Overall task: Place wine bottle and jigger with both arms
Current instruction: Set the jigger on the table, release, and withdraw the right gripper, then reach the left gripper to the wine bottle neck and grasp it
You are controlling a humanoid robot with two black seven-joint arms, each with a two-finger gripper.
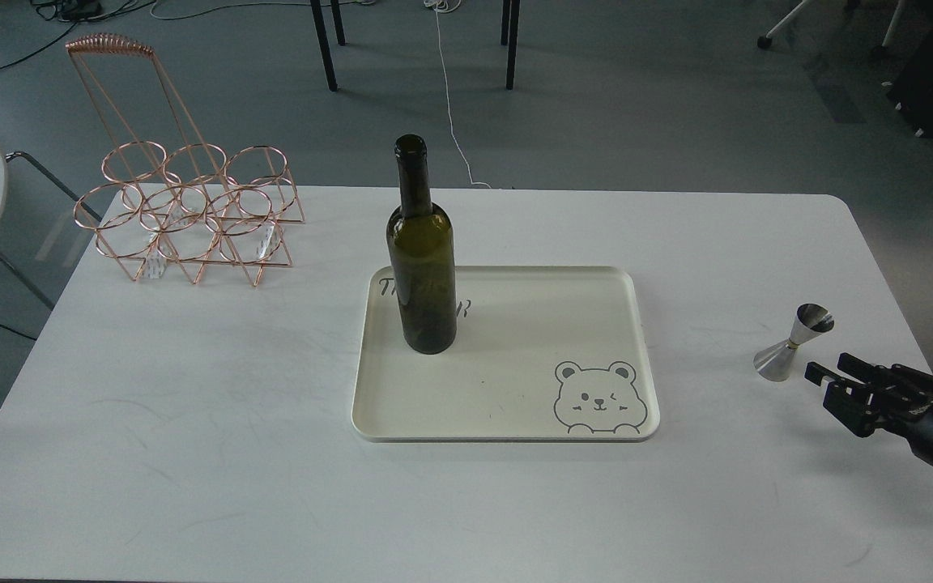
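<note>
My right end effector sits at the lower right of the frame, coming in from the right edge, low over the white tabletop. Its two black fingers point toward frame left, and I can see them as separate prongs with a gap between them, so I read it as parted, with nothing in its grasp. My left end effector is out of the picture.

Just beside those fingertips, a touch up and to the left, stands the jigger, a shiny steel double cone, upright on its wider base and leaning slightly, directly on the tabletop. I see a sliver of tabletop between it and the fingers, so near but not touching.

In the middle of the frame there's the cream tray with a bear drawing in its lower right corner. The wine bottle, dark olive glass, uncorked and unlabeled, stands upright on the tray's left part, covering some printed lettering there. Bottle and jigger are well apart.

Upper left of the frame, a copper wire bottle rack with six rings and a tall handle rests on the tabletop.
</note>
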